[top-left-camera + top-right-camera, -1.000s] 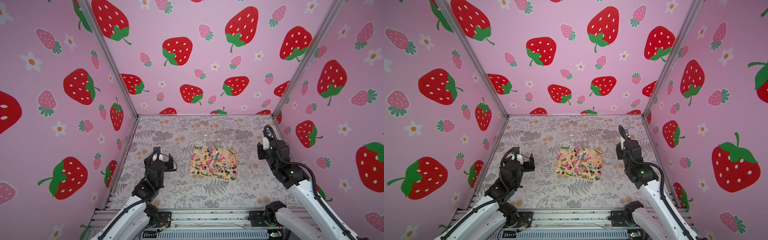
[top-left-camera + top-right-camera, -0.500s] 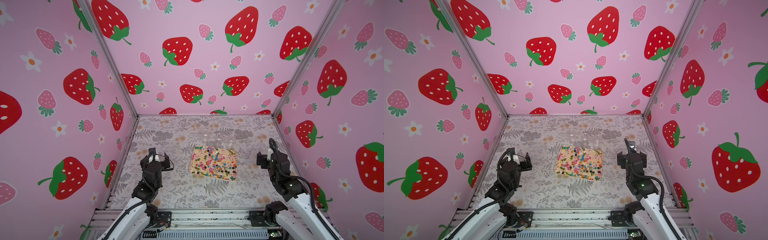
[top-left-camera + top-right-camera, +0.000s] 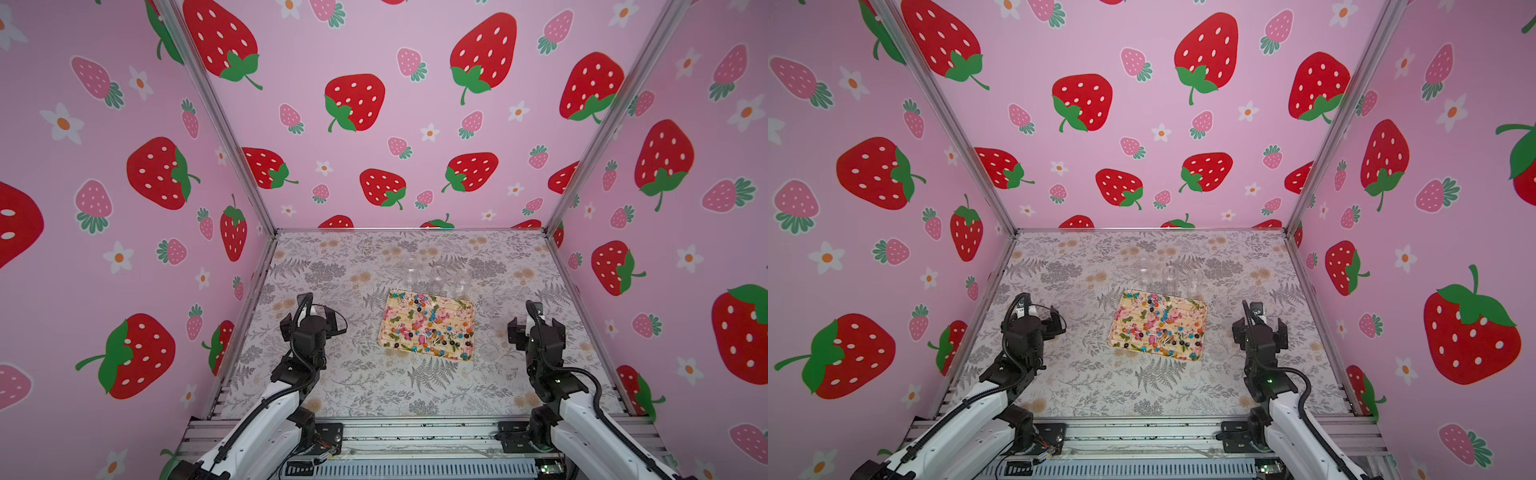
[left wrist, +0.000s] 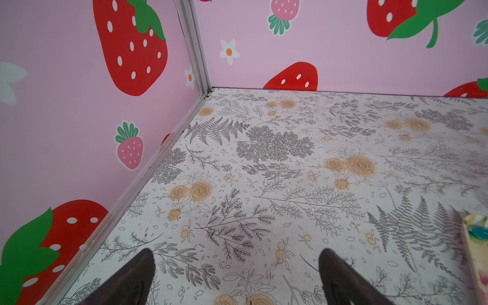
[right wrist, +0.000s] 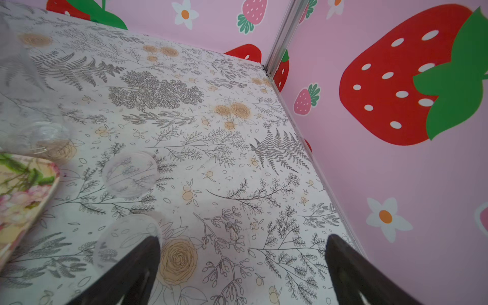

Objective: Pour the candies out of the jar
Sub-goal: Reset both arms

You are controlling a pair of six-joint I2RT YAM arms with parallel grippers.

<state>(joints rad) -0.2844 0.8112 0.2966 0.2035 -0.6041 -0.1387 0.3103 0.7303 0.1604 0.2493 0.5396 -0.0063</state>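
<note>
**A:** Where have the candies (image 3: 428, 328) ended up?

**B:** They are scattered over the floral tray (image 3: 468, 309) in the middle of the tabletop (image 3: 374, 386). Both top views show the round heads in blue, orange, red and dark colours, with the white sticks pointing every way.

**A:** And the jars (image 3: 437, 274)?

**B:** Three clear ones stand in a row just behind the tray's far edge. They are so transparent that I can barely make them out.

**A:** What about the pincers?

**B:** The left pincer (image 4: 235, 250) is released, its jaws spread wide. It sits over bare tabletop on the tray's left, well apart from it. The right pincer (image 5: 240, 240) is also released and wide, on the tray's right.

**A:** Is anything in between?

**B:** Two clear round lids (image 5: 130, 174) lie flat on the tabletop between the tray and the right pincer. In the right wrist view one of its fingers (image 5: 132, 269) covers part of the nearer lid. Pink strawberry walls (image 3: 124, 208) close off the left, right and far sides.
</note>
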